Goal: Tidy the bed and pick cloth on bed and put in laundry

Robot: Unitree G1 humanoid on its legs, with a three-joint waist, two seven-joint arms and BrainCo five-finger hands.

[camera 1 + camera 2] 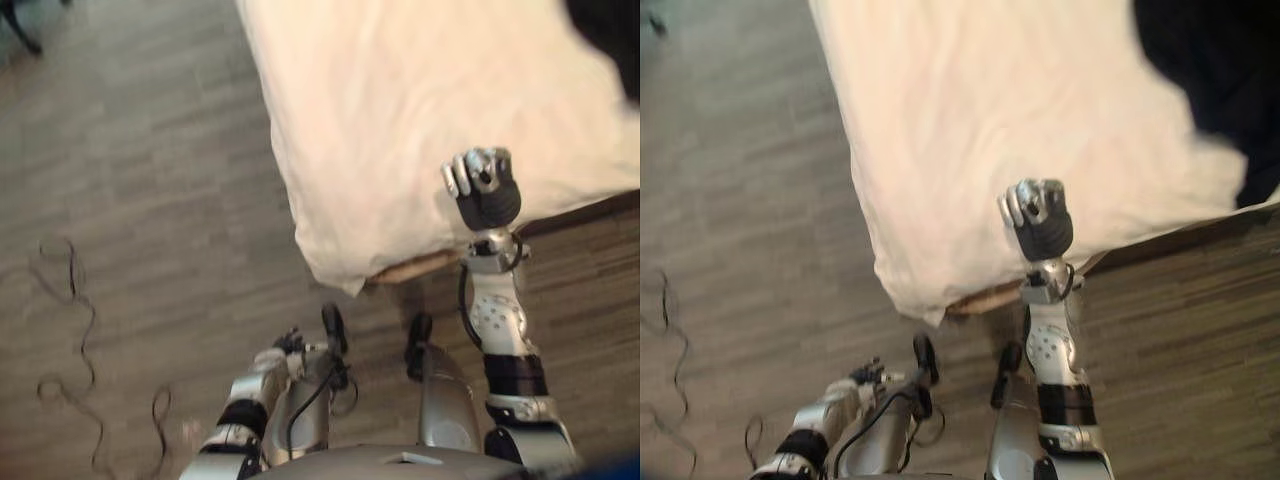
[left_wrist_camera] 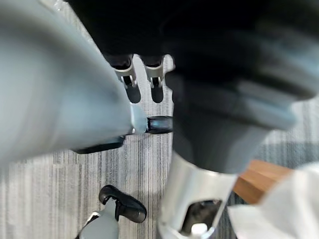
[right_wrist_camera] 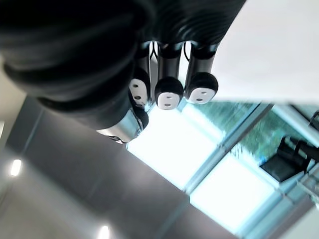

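Left eye view looks down on the near corner of the bed (image 1: 330, 235). Its cream sheet (image 1: 400, 100) lies fairly smooth, and a strip of wooden frame (image 1: 415, 268) shows under that corner. The cloth (image 1: 1210, 70), a dark heap, lies at the bed's far right side.

The right hand (image 1: 480, 180) is raised above the sheet just inside the near edge, curled into a fist with nothing in it. The right wrist view shows the same, with the tips folded toward the palm around empty air. The left hand (image 1: 287, 345) hangs low over the floor (image 1: 150, 200), short of the bed; it is open.

The step in hand looks like the approach to the cloth, since nothing is picked up yet. The cloth sits well apart from the right hand, farther in over the bed and to the hand's right. The next move likely calls for uncurling the fist, reaching across the sheet to the dark heap and closing on a fold. After that comes carrying it off to the laundry.
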